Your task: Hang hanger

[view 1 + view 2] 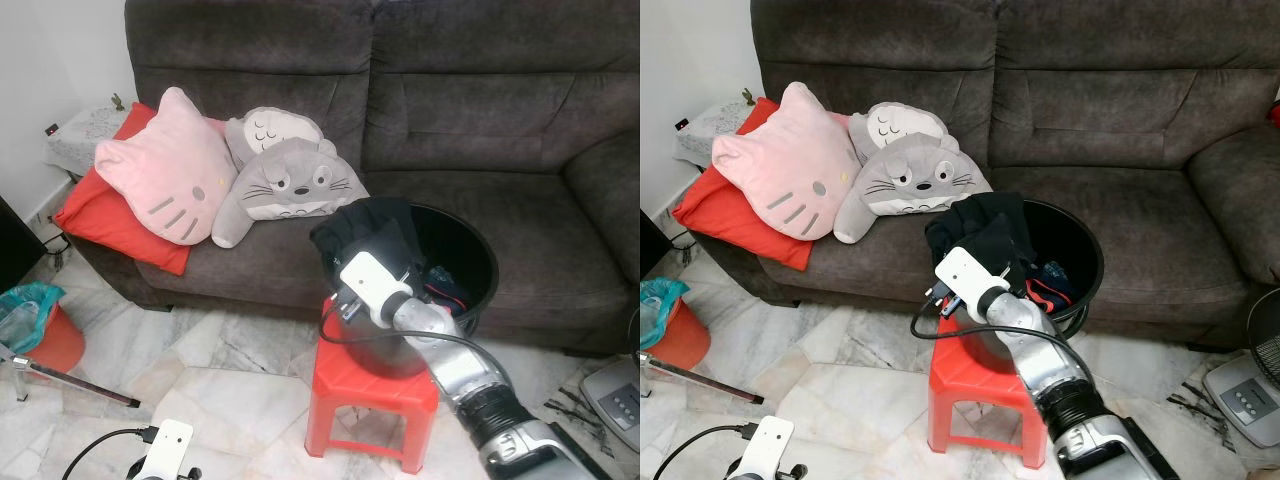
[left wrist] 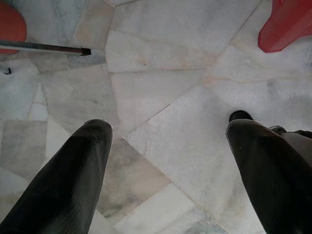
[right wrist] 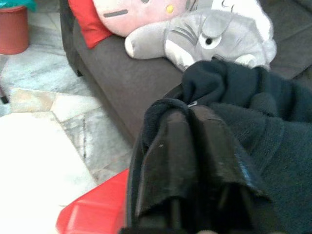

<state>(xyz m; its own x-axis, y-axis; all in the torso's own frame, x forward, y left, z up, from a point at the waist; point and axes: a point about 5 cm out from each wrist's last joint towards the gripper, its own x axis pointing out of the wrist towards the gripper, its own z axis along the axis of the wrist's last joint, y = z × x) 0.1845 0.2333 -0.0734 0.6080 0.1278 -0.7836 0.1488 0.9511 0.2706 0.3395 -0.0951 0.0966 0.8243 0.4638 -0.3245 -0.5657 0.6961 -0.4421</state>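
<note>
The right gripper (image 3: 195, 141) is clamped on a dark garment (image 1: 372, 232) draped over the rim of a black bucket (image 1: 478, 290), which stands on a red stool (image 1: 372, 400) before the sofa (image 1: 480, 120). The left gripper (image 2: 165, 161) hangs idle, fingers apart. No hanger can be made out. The cloth is judged soft, light and limp; a thick fold suits gripping

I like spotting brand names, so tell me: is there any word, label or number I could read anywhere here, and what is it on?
None can be read.
The fan base by the sofa has a panel of buttons; any markings there are too small to read.
The pink cat cushion and grey plush bear only faces, no words.
</note>
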